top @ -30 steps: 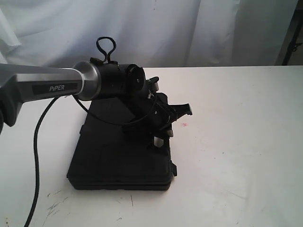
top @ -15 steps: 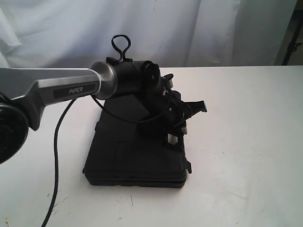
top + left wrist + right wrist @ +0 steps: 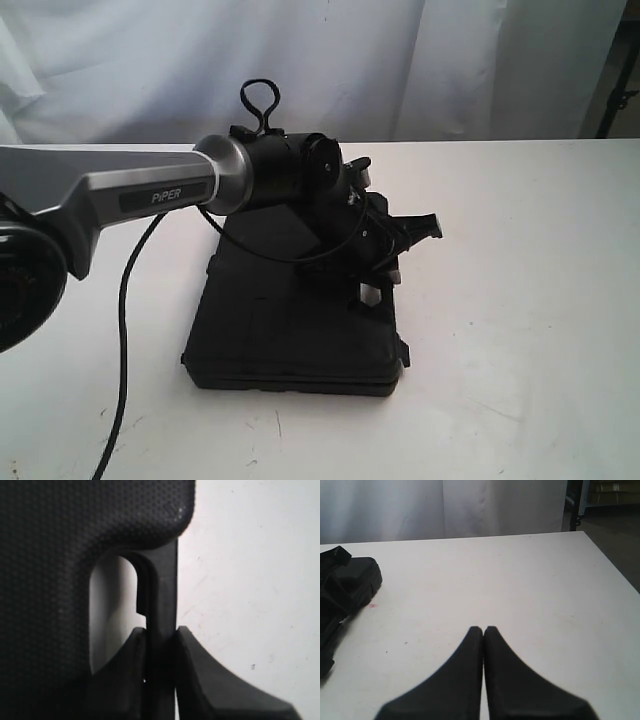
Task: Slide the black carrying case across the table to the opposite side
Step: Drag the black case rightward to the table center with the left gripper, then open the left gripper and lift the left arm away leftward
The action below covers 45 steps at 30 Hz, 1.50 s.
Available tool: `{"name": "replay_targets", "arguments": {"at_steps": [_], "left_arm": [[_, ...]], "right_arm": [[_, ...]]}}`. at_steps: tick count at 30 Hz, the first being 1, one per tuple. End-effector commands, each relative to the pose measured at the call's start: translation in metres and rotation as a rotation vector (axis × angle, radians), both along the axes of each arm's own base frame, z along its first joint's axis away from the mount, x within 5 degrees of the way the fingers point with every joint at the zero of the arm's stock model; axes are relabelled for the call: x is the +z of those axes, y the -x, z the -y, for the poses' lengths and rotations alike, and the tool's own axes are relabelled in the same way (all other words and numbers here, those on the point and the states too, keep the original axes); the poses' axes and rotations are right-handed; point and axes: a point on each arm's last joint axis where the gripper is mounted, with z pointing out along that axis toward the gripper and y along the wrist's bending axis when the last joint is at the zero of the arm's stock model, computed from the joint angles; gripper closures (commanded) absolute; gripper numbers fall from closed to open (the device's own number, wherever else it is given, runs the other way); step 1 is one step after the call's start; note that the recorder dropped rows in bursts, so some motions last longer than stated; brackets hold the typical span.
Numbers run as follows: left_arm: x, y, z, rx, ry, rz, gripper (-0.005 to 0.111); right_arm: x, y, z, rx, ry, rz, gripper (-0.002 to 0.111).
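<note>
Gripping the thin handle bar (image 3: 162, 580) of the black, textured, hard-shell carrying case (image 3: 290, 330), the left gripper (image 3: 161, 632) has its two fingers closed narrowly on either side of that bar, with the handle's cut-out showing white beside it. The case lies flat on the wide white tabletop (image 3: 520, 300), and a broad bare stretch of that surface opens out on the right-arm side of the case. Judging by this, the grasp is done but most of the slide is not: the case looks short of the middle and has the greater part of the crossing left. The right gripper (image 3: 483, 630) hovers well apart from the case, fingers pressed together on nothing, with a small red spot (image 3: 372, 605) just beside the case's corner in its view. From the exterior camera the silver and black forearm covers the case's far edge but not the fingertips at the handle, so contact shows in this view as well as in the close wrist view. The red spot cannot be found in that exterior view, nor the right arm. The tabletop's edge on the right-arm side of the case is cut off there, so the goal is unclear.
</note>
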Motion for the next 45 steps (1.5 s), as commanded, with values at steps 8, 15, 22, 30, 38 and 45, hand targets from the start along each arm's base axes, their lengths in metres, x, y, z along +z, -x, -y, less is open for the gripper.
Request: {"name": "replay_targets", "arguments": {"at_steps": [8,15,22,30,38,45], "left_arm": [[0.009,-0.007,0.011,0.045,0.093,0.093,0.084],[0.009,-0.005,0.009,-0.005,0.062,0.097,0.053],[0.026,-0.007,0.004,-0.049,0.037,0.163,0.057],[0.027,-0.005,0.001,-0.082,-0.004,0.161,0.057],[0.065,-0.004,-0.009,-0.145,-0.080,0.274,0.073],[0.132,0.001,-0.026,-0.191,-0.136,0.467,0.107]], "right_arm": [[-0.001,0.000,0.001,-0.009,0.003,0.002,0.108],[-0.001,0.000,0.001,-0.009,0.003,0.002,0.108],[-0.001,0.000,0.001,-0.009,0.003,0.002,0.108],[-0.001,0.000,0.001,-0.009,0.003,0.002,0.108],[-0.001,0.000,0.001,-0.009,0.003,0.002,0.108],[-0.001,0.000,0.001,-0.009,0.003,0.002,0.108]]}}
